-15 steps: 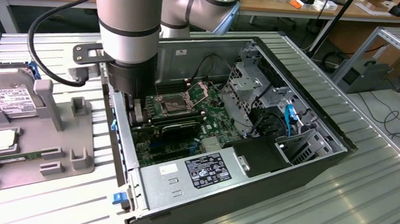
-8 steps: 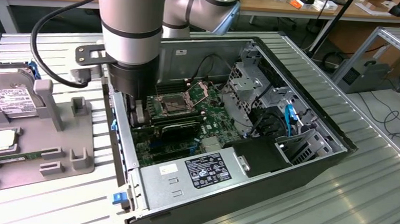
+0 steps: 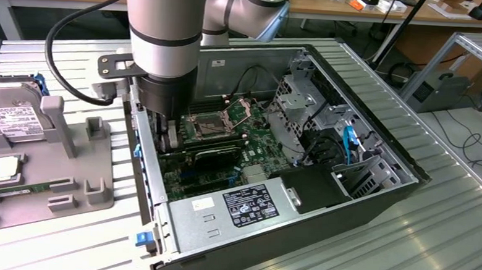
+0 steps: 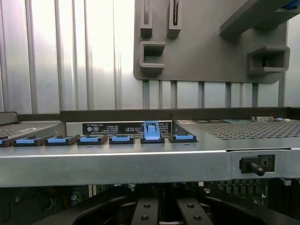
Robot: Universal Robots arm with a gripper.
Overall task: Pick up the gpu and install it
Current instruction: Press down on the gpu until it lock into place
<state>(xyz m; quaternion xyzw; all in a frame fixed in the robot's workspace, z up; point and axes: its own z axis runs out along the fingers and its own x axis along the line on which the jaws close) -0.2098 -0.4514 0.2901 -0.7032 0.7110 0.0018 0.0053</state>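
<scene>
One arm is at work here, reaching down into the open computer case (image 3: 322, 176) that lies on its side on the slatted tabletop (image 3: 433, 244). The gripper (image 3: 168, 137) sits just inside the case wall on the exterior view's left, over the motherboard (image 3: 242, 119), with the fingers (image 4: 146, 211) clenched tight together.

The gpu (image 3: 211, 151) lies directly below and beside the fingers, toward the middle of the case: a dark card standing on the motherboard, just on the near side of the processor socket (image 3: 210, 124). Its long axis runs from the case wall by the gripper out toward the drive cage (image 3: 304, 107), roughly level with the board. It looks as if the card is already down at its slot.

Whether the fingertips are touching the card's top edge cannot be told; the arm's body covers that spot in the exterior view. The bracket end of the card is hidden behind the gripper. In the wrist view the row of blue slot clips (image 4: 122, 138) on the case's rear wall shows, one clip (image 4: 151, 131) standing raised, but the card itself is lost in the dark below.
</scene>
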